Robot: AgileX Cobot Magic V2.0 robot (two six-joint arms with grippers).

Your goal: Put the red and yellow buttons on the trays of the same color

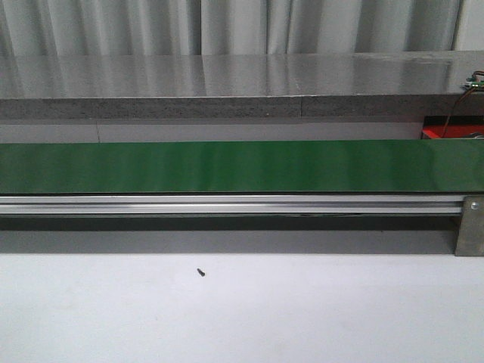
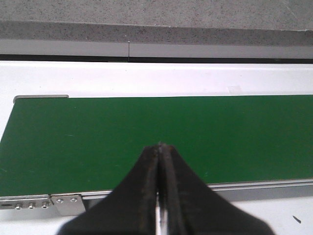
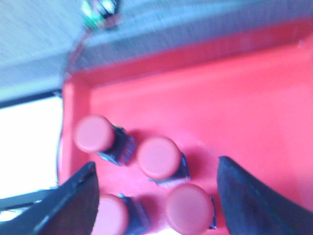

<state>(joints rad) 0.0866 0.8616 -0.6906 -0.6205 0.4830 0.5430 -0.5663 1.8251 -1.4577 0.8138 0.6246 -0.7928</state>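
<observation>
Right end effector (image 3: 155, 196) spread wide over four red buttons (image 3: 158, 157) in the red tray (image 3: 254, 107); left end effector (image 2: 160, 147) clenched, empty, above the belt (image 2: 146, 132).

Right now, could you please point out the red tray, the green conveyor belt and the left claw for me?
red tray (image 3: 234, 93): right wrist view, bare floor of the tray.
green conveyor belt (image 1: 227, 166): front view, middle of the belt surface.
left claw (image 2: 160, 145): left wrist view, tips of the shut fingers.

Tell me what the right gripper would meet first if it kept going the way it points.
Probably the red buttons in the red tray: the open right gripper straddles them, though the blurred view leaves depth unclear.
</observation>
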